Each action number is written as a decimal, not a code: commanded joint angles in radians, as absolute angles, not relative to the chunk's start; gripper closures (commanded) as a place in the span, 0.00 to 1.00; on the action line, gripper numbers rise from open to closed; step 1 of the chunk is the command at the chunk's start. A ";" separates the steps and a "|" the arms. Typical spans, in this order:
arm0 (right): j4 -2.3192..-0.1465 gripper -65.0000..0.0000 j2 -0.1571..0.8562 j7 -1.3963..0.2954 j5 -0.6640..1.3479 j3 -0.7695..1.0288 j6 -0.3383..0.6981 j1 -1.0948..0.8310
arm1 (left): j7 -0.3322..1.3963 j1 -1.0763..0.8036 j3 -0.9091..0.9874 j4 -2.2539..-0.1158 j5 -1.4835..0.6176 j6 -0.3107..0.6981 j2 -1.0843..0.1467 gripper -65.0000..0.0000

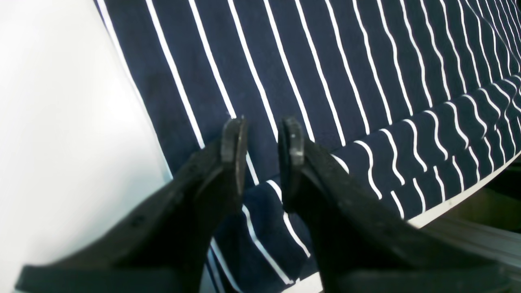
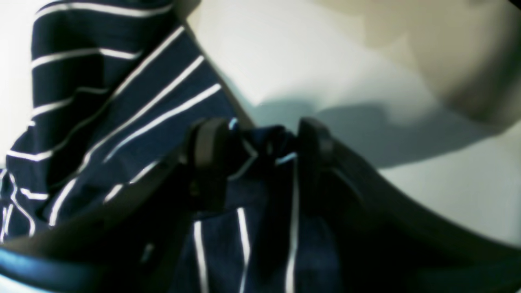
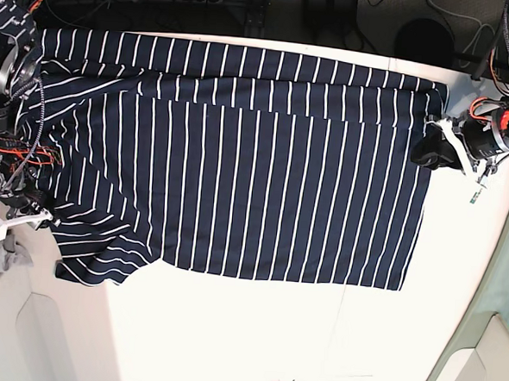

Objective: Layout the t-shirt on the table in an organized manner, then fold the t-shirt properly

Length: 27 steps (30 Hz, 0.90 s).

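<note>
T-shirt (image 3: pixel 239 164) flat on table (image 3: pixel 228 336); right pincer (image 2: pixel 254 152) part-open around bunched fabric, left pincer (image 1: pixel 262 140) slightly apart, empty.

The left hand (image 1: pixel 262 140) has two matte black fingers, broad at the base and tapering to flat rounded pads (image 1: pixel 234 140) with worn, greyish edges. The right hand (image 2: pixel 260 156) looks the same, black and blunt-tipped. In the base view both arms show white brackets, black housings and bundles of orange-red and black cables.
</note>
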State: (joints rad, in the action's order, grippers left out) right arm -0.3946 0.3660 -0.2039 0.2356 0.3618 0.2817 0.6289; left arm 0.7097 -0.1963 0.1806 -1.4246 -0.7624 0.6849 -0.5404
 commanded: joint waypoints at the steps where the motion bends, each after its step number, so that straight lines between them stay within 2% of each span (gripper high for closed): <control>1: -0.402 0.58 0.381 -0.189 0.243 0.364 0.308 0.656 | 0.693 -0.186 0.189 -1.438 -0.781 0.693 -0.560 0.74; 5: -0.402 0.58 0.381 -0.190 0.264 0.364 0.392 0.656 | 0.692 -0.186 0.189 -1.438 -0.781 0.693 -0.560 0.74; 10: -0.402 0.59 0.376 -0.191 0.276 0.364 0.409 0.656 | 0.692 -0.185 0.189 -1.438 -0.781 0.686 -0.560 0.74; 13: -0.402 0.77 0.374 -0.202 0.275 0.364 0.409 0.656 | 0.688 -0.183 0.189 -1.438 -0.781 0.614 -0.560 0.74; 17: -0.402 1.00 0.374 -0.202 0.268 0.364 0.481 0.656 | 0.664 -0.182 0.189 -1.438 -0.781 0.610 -0.560 0.74; 19: -0.402 1.00 0.374 -0.202 0.268 0.364 0.533 0.656 | 0.654 -0.175 0.189 -1.438 -0.772 0.609 -0.559 0.69; 23: -0.404 1.00 0.374 -0.218 0.269 0.364 0.573 0.656 | 0.654 -0.126 0.189 -1.438 -0.726 0.609 -0.559 0.49; 27: -0.411 1.00 0.377 -0.281 0.272 0.364 0.573 0.656 | 0.645 -0.047 0.189 -1.428 -0.695 0.566 -0.560 0.48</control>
